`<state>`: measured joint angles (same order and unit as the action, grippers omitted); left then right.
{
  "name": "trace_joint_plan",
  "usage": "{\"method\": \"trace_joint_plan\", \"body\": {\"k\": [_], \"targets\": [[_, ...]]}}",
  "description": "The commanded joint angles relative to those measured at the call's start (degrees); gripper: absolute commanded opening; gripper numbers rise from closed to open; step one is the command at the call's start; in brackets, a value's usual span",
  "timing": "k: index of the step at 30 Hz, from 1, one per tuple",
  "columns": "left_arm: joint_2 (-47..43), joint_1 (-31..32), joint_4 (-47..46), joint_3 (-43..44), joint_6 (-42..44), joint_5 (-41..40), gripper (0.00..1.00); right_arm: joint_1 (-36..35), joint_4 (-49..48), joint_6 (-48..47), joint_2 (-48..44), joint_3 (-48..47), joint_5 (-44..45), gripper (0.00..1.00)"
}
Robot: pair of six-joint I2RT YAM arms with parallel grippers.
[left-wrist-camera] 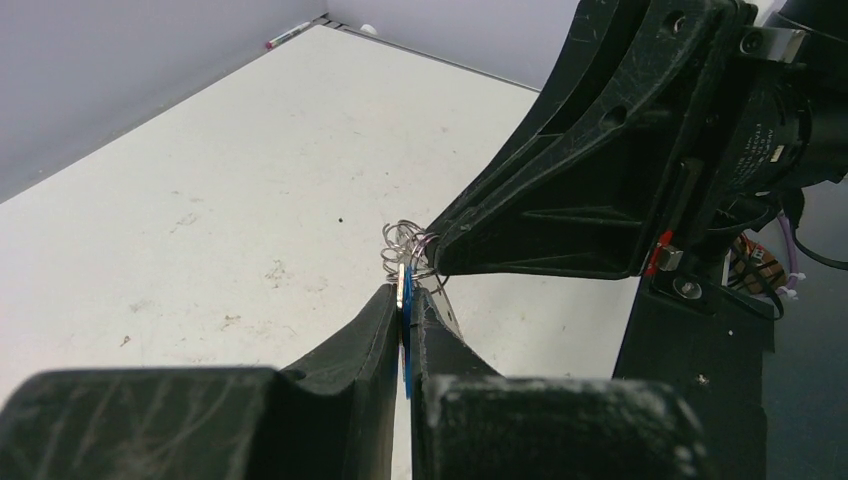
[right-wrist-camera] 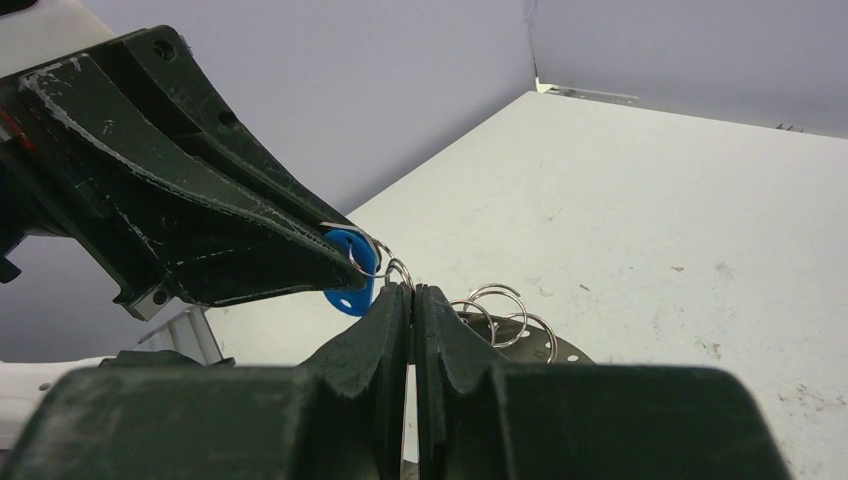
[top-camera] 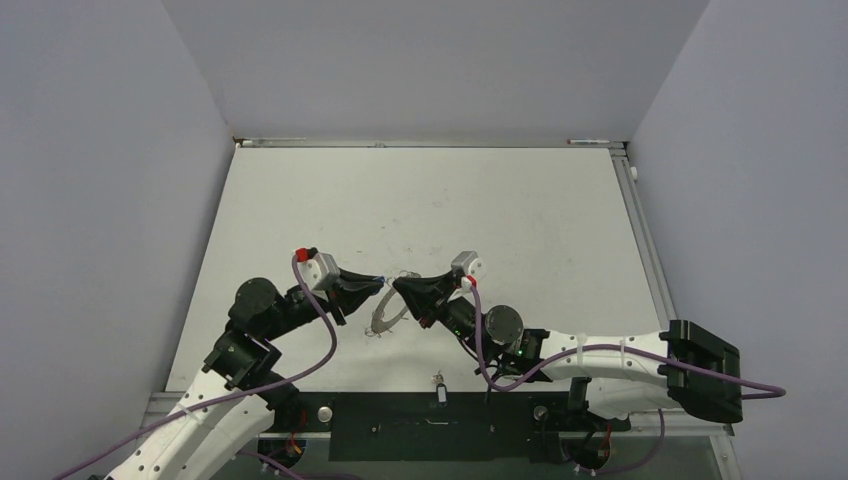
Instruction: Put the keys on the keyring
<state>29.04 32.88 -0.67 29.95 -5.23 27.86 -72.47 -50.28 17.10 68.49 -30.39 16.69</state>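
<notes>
Scuffed matte white table (top-camera: pixel 500 200), plain grey walls around it.
The scratched black plastic left gripper (top-camera: pixel 378 284) is clamped on the blue-headed key (right-wrist-camera: pixel 345 270), touching the keyring (top-camera: pixel 388 316); the right gripper (top-camera: pixel 400 287), jaws together, seems to pinch one thin wire loop of that flat grey ring.

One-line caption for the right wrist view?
Left hand holds the blue-headed key at a wire loop of the keyring clamped in the right hand.
</notes>
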Motion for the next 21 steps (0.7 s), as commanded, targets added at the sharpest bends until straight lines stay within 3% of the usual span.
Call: {"method": "trace_joint_plan", "body": {"k": [1,9,10,15,17,21], "targets": [[-0.06,-0.28,-1.48,2.83,0.58,1.12,0.00,-0.27,-1.69,-0.17,-2.72,0.01,0.97,0.05],[0.39,-0.28,-1.24,3.08,1.42,1.09,0.00,-0.16,0.84,0.23,-3.15,-0.50,2.27,0.07],[0.47,-0.28,-1.21,3.21,1.58,0.95,0.00,-0.16,1.90,0.47,-3.31,-0.73,3.00,0.10],[3.27,-0.28,0.51,6.57,3.39,-1.57,0.00,-0.08,8.46,0.33,-6.94,-1.24,8.74,0.51],[5.41,-0.19,4.43,8.99,4.63,-2.99,0.00,0.04,10.43,0.20,-9.73,-0.52,12.22,0.58],[10.64,-0.10,10.55,14.51,6.86,-9.57,0.00,0.35,13.90,-0.02,-16.10,1.79,17.88,0.61]]}}
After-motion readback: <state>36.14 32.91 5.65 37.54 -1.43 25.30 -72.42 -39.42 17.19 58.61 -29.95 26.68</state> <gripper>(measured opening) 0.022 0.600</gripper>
